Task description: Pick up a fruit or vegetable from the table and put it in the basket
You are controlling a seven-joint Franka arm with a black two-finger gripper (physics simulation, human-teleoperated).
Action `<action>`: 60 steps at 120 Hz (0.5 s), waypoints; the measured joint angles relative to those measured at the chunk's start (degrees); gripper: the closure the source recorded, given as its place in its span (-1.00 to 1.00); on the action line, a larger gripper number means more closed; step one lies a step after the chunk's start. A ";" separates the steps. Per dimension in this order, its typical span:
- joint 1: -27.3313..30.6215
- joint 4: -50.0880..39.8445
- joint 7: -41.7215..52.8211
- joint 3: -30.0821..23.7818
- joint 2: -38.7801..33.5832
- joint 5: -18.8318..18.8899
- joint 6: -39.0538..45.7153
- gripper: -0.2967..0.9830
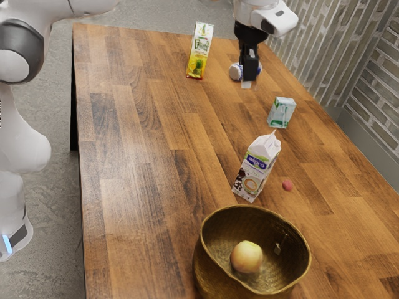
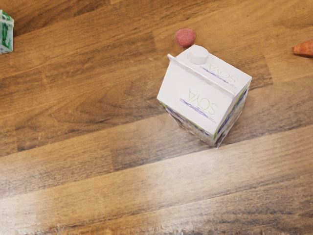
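Note:
At the far end of the table in the exterior view is my black gripper [image 1: 249, 65], seen edge-on over a white-and-blue object [image 1: 235, 71] that it partly covers. Whether it touches that object I cannot tell. A small round reddish fruit or vegetable [image 1: 287, 185] lies beside the soya carton; in the wrist view the reddish piece [image 2: 185, 37] is close to the carton's cap. The pointed end of an orange, carrot-like thing [image 2: 305, 48] enters the wrist view. The woven basket [image 1: 206, 261] stands nearest the exterior camera, with a pale yellow round item [image 1: 247, 256] inside.
An upright soya carton [image 1: 254, 168], also under the hand camera as a white carton top [image 2: 200, 93], stands between gripper and basket. A small green-and-white box [image 1: 282, 113] and a tall yellow juice carton [image 1: 199, 51] stand farther back. A brick wall [image 1: 374, 81] borders the exterior view's right.

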 joint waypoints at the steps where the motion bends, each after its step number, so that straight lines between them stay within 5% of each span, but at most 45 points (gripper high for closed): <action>1: 0.72 0.03 0.07 0.72 -0.45 0.51 -0.16 -0.50; 9: 16.53 0.24 0.84 -2.55 -1.64 3.21 -1.20 -0.50; 16: 23.50 0.46 1.46 -3.91 -2.03 4.65 -1.76 -0.51; 41: 23.50 8.28 3.36 -2.46 -2.15 6.43 -1.98 -0.50; 60: 23.80 3.03 4.40 -1.91 -5.25 0.70 1.32 -0.50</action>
